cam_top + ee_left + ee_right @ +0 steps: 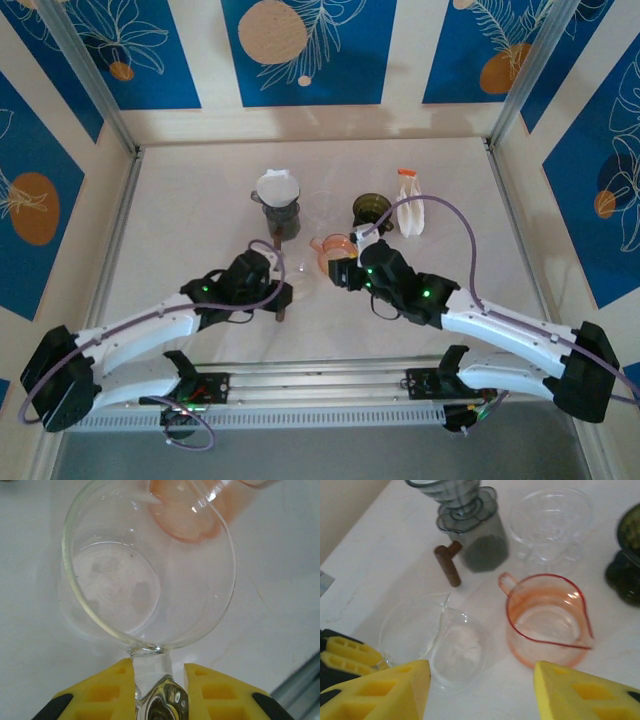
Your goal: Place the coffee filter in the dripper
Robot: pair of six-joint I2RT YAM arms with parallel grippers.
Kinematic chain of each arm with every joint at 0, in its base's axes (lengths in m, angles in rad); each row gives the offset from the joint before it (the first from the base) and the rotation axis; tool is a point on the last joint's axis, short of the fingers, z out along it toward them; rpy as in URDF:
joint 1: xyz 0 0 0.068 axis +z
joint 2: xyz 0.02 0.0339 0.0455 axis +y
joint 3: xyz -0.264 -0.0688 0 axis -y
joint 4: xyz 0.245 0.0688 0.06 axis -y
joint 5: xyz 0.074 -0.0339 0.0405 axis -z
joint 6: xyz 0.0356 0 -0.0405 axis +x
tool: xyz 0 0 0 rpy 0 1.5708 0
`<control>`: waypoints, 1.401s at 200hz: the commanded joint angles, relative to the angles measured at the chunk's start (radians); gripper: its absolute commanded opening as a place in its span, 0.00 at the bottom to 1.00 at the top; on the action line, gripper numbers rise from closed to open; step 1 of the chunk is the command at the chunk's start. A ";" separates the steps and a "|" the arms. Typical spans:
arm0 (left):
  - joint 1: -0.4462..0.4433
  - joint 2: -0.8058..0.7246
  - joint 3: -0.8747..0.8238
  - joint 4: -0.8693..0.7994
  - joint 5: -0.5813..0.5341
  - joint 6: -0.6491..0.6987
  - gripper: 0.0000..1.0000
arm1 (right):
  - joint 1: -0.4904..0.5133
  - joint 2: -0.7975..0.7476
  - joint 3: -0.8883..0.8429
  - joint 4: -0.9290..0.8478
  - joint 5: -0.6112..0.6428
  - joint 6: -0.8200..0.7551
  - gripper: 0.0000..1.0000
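The white paper filter [277, 187] is sitting in the grey glass dripper [281, 207] at twelve o'clock from the left fingers [107, 692], which are gripping a clear glass carafe [115, 585], while the right fingers [580, 690] are hanging open.

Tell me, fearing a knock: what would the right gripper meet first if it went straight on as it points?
Probably the clear glass pitcher, its near wall closest ahead of the open right gripper; the orange cup stands just beyond, to one side. Depth is unclear.
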State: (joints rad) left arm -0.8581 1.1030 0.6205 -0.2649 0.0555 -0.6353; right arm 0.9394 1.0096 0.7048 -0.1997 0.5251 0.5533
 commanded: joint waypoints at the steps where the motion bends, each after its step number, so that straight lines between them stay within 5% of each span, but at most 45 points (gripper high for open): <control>1: -0.087 0.073 0.050 -0.037 0.048 0.077 0.00 | -0.015 -0.053 -0.010 -0.112 0.064 0.051 0.58; 68: -0.131 0.178 0.154 -0.158 0.084 0.125 0.00 | -0.076 -0.023 0.056 -0.263 0.012 0.123 0.60; 168: -0.138 0.116 0.214 -0.174 0.052 0.114 0.69 | -0.161 0.053 0.147 -0.329 -0.078 0.132 0.61; 201: -0.137 0.023 0.268 -0.167 0.015 0.101 0.85 | -0.203 0.101 0.196 -0.333 -0.106 0.100 0.61; 213: -0.137 -0.024 0.288 -0.168 -0.024 0.101 0.99 | -0.224 0.133 0.220 -0.333 -0.119 0.080 0.61; 280: -0.137 -0.248 0.187 -0.205 -0.336 0.095 1.00 | -0.382 0.444 0.420 -0.238 -0.283 0.004 0.56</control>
State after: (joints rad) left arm -0.9867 0.9276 0.8921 -0.4332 -0.1139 -0.5209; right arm 0.6048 1.3533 1.0447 -0.4915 0.3325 0.5892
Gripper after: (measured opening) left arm 0.998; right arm 0.583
